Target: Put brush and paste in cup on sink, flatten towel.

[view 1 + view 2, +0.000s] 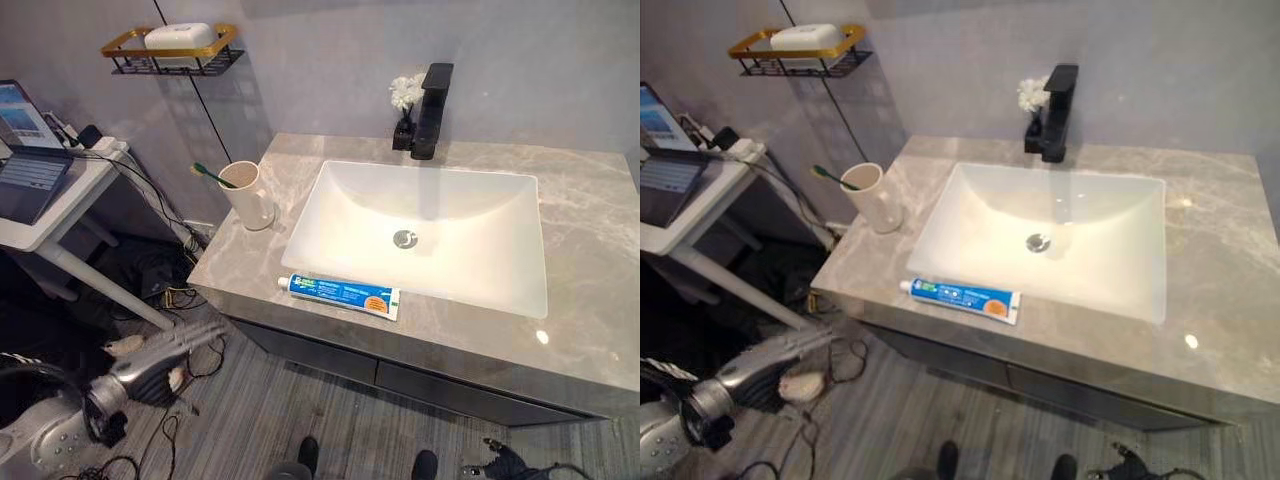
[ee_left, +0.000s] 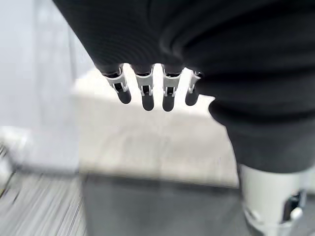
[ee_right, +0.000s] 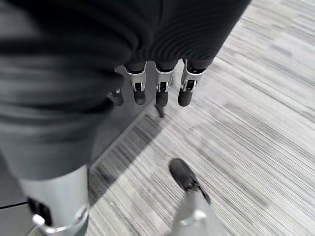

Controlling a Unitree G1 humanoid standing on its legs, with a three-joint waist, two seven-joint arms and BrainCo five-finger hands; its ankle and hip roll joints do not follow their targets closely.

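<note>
cup (image 1: 246,194): counter (image 1: 590,250) left edge, beside basin (image 1: 420,235) | brush (image 1: 210,173): in cup, leaning left | paste (image 1: 340,293): flat along front edge, before basin | left hand (image 1: 185,340): low off front-left corner, fingers straight, empty | right hand (image 3: 157,83): above floor, fingers relaxed, empty

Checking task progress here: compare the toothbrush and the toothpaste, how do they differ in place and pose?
The toothbrush stands slanted inside the cup, only its green end poking over the rim; the toothpaste lies flat on the counter along the front edge of the basin. The toothbrush is thin and green; the toothpaste is a wider blue tube with a white cap. Neither is touched by a hand.
</note>
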